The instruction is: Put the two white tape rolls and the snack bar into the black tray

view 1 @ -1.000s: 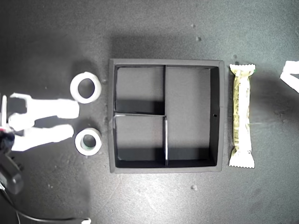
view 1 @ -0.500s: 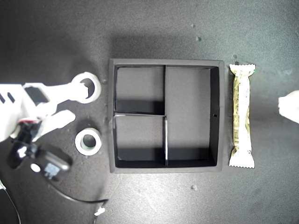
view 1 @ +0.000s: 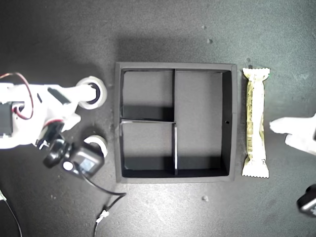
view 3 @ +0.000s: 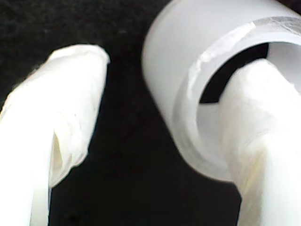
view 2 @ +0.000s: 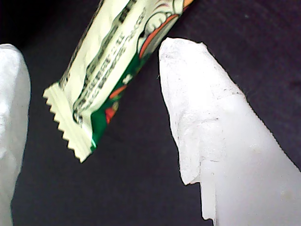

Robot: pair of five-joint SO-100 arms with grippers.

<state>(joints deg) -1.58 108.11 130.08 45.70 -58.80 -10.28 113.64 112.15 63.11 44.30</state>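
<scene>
The black tray [view 1: 175,65] lies mid-table with nothing in its compartments. At the exterior view's left, the larger white tape roll [view 1: 88,94] [view 3: 169,84] has one finger [view 3: 256,141] of my open second gripper [view 1: 81,106] [view 3: 171,61] inside its hole, the other finger outside. The smaller tape roll [view 1: 98,143] sits below it, partly hidden by that arm's black camera. The snack bar [view 1: 256,121] [view 2: 108,61] lies beside the tray on the exterior view's right. My first gripper [view 1: 291,133] [view 2: 91,47] is open, with the bar's crimped end between its fingers and no contact visible.
The second arm's black camera [view 1: 79,160] and its cable [view 1: 106,207] lie close to the tray's lower corner at the exterior view's left. A dark part of the first arm [view 1: 308,202] shows at the exterior view's lower right. Small crumbs dot the dark table.
My second gripper swung over and slid one finger into the larger roll's hole; its camera now covers part of the smaller roll. My first gripper came in from the exterior view's right toward the snack bar.
</scene>
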